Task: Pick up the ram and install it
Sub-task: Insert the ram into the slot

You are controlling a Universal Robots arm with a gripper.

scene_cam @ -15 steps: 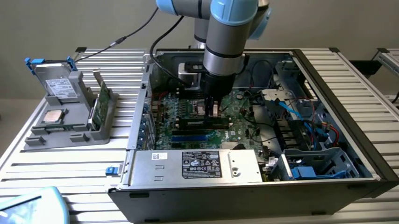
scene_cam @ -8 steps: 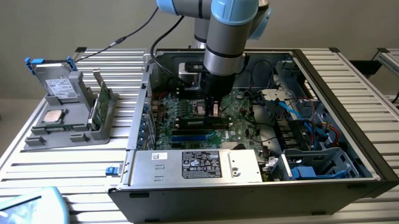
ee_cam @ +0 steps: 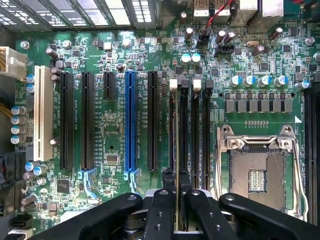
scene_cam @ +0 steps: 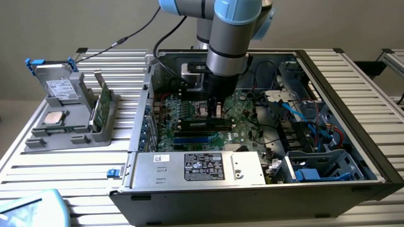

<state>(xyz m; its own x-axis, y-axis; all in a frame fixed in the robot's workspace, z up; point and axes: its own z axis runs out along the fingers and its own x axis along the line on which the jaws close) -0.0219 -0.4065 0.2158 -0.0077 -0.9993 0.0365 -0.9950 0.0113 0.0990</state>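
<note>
My gripper (ee_cam: 176,176) is shut on the ram (ee_cam: 175,131), a thin green stick seen edge-on between the two black fingertips (ee_cam: 168,181). The ram runs along the first of the black memory slots (ee_cam: 172,115), the one with a white clip at its far end. I cannot tell whether it is pressed into the slot or just above it. In the exterior view the gripper (scene_cam: 215,112) reaches down inside the open computer case (scene_cam: 353,94), just over the motherboard's memory slots (scene_cam: 205,125).
The empty processor socket (ee_cam: 255,170) lies beside the memory slots, and a blue expansion slot (ee_cam: 130,120) on the other side. At the exterior view's left, a grey holder (scene_cam: 75,135) carries a green bracketed card (scene_cam: 104,101), a silver chip (scene_cam: 54,118) and a drive (scene_cam: 60,87). The power supply (scene_cam: 196,168) fronts the case.
</note>
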